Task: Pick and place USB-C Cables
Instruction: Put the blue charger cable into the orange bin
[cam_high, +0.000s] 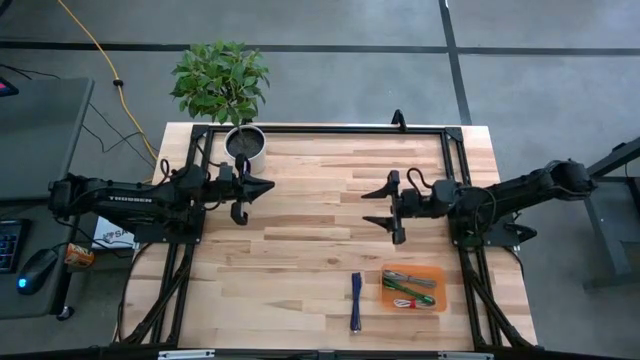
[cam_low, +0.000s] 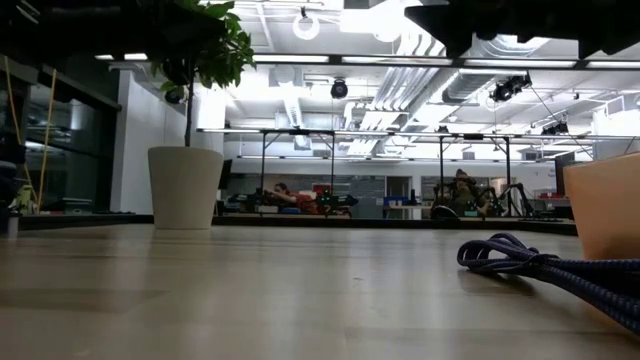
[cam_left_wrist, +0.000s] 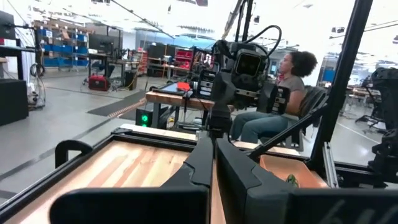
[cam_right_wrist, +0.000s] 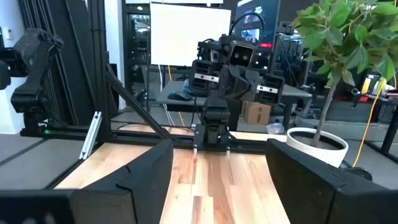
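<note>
A dark blue cable bundle (cam_high: 356, 300) lies on the table near the front edge; it also shows in the low view (cam_low: 560, 268). The green, silvery grey and white-with-red bundles lie in the orange tray (cam_high: 435, 272) to its right. My left gripper (cam_high: 268, 186) is shut and empty, held above the table's left half near the plant pot. My right gripper (cam_high: 368, 207) is open and empty, held above the table's right half, farther back than the tray. The two grippers point at each other.
A potted plant (cam_high: 244, 143) stands at the table's far left. A black frame (cam_high: 320, 129) runs along the table's edges. A yellow cord (cam_high: 100, 60) lies on the floor beyond. A person (cam_left_wrist: 280, 99) sits past the table's right side.
</note>
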